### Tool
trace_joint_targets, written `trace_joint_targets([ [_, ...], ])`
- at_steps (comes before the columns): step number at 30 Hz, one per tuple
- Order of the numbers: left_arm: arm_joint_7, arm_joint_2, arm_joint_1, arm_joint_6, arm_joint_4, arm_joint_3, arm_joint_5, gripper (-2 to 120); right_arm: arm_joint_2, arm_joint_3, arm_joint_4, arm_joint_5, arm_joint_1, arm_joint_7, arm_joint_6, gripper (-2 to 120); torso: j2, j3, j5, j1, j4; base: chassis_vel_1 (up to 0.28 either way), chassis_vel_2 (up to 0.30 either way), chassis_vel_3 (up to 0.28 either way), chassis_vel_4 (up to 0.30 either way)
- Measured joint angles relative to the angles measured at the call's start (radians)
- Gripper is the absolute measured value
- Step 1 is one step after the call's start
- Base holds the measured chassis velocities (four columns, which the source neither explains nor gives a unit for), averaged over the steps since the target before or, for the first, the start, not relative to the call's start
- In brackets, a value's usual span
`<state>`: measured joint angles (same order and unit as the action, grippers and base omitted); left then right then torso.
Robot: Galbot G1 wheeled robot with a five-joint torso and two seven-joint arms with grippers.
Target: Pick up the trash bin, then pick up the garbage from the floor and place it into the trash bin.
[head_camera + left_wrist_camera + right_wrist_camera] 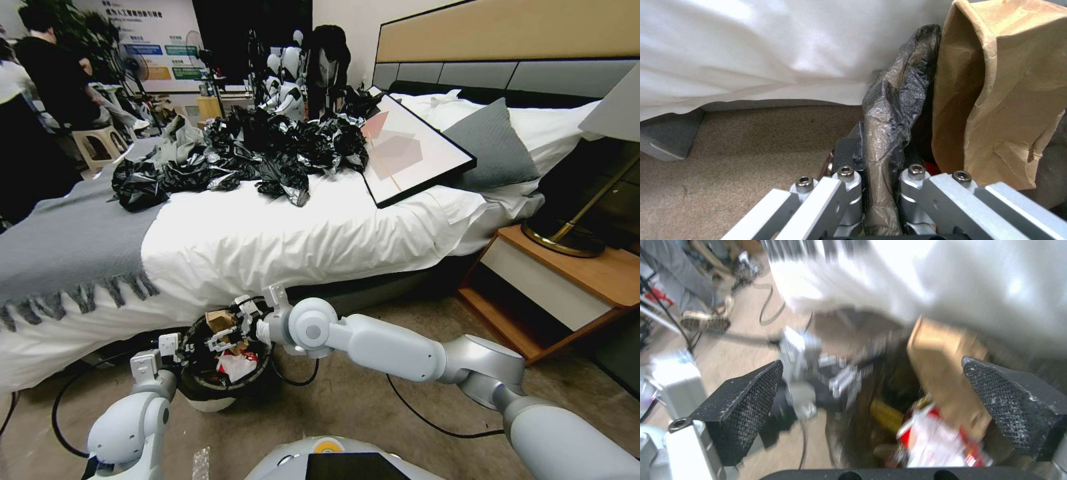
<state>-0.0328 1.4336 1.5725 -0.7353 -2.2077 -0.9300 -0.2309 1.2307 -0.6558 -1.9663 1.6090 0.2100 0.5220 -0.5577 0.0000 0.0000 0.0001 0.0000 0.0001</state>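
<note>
The trash bin (212, 395), a white bucket with a dark bag over its rim, is beside the bed's edge. My left gripper (171, 347) is shut on the bin's near-left rim; the left wrist view shows its fingers (849, 186) pinching the bag-covered rim (889, 116). My right gripper (230, 328) is open just above the bin's mouth, its pads (744, 406) wide apart with nothing between them. Inside the bin lies garbage: a brown paper bag (220, 320) (1009, 93) (942, 373), a red-and-white wrapper (237, 365) (938, 443) and a yellow wrapper (887, 413).
The bed's white sheet (267, 247) hangs right behind the bin, with a grey throw (67, 240), a heap of black plastic sheeting (267, 147) and a framed picture (407, 150) on top. A wooden nightstand (567, 287) stands at right. Cables (427, 413) cross the carpet.
</note>
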Motion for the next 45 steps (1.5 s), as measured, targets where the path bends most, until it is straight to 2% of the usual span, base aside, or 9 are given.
trace_joint_targets([
  [5,0.000,0.001,0.000,0.000,-0.007,0.001,-0.008,3,-0.042,0.040,-0.034,-0.060,-0.035,-0.001,0.038,100,0.000,0.000,0.0000,0.000,0.0001,0.000,0.000,0.000,0.000],
  [15,0.003,-0.004,0.007,0.000,-0.040,-0.001,-0.029,3,-0.278,0.305,-0.064,-0.538,0.062,-0.035,0.155,100,0.000,0.000,0.0003,0.000,-0.0005,0.000,0.000,0.000,0.000],
  [21,0.017,-0.003,0.015,0.000,-0.060,0.005,-0.053,3,-0.362,0.813,0.015,-1.022,0.512,-0.131,0.282,100,0.000,0.000,0.0009,0.000,0.0000,0.000,0.000,0.000,0.000],
  [22,0.017,-0.003,0.015,0.000,-0.060,0.005,-0.053,3,-0.362,0.813,0.015,-1.022,0.512,-0.131,0.282,100,0.000,0.000,0.0009,0.000,0.0000,0.000,0.000,0.000,0.000],
  [24,0.018,-0.002,0.015,0.000,-0.067,0.016,-0.055,3,-0.313,1.030,0.042,-1.208,0.730,-0.229,0.372,100,0.000,0.000,0.0005,0.000,-0.0010,0.000,0.000,0.000,0.000],
  [29,0.022,-0.002,0.017,0.000,-0.078,0.025,-0.058,3,-0.195,1.202,0.038,-1.351,0.948,-0.284,0.463,100,0.000,0.000,0.0001,0.000,-0.0004,0.000,0.000,0.000,0.000],
  [32,0.023,0.001,0.018,0.000,-0.078,0.030,-0.062,3,0.032,1.324,0.039,-1.513,1.128,-0.343,0.643,100,0.000,0.000,0.0004,0.000,-0.0002,0.000,0.000,0.000,0.000],
  [36,0.024,0.005,0.026,0.000,-0.082,0.032,-0.071,3,0.136,1.365,0.026,-1.575,1.200,-0.370,0.724,100,0.000,0.000,0.0001,0.000,0.0003,0.000,0.000,0.000,0.000],
  [45,0.024,0.001,0.033,0.000,-0.090,0.023,-0.095,3,0.163,1.363,0.034,-1.581,1.207,-0.368,0.738,100,0.000,0.000,-0.0003,0.000,0.0000,0.000,0.000,0.000,0.000],
])
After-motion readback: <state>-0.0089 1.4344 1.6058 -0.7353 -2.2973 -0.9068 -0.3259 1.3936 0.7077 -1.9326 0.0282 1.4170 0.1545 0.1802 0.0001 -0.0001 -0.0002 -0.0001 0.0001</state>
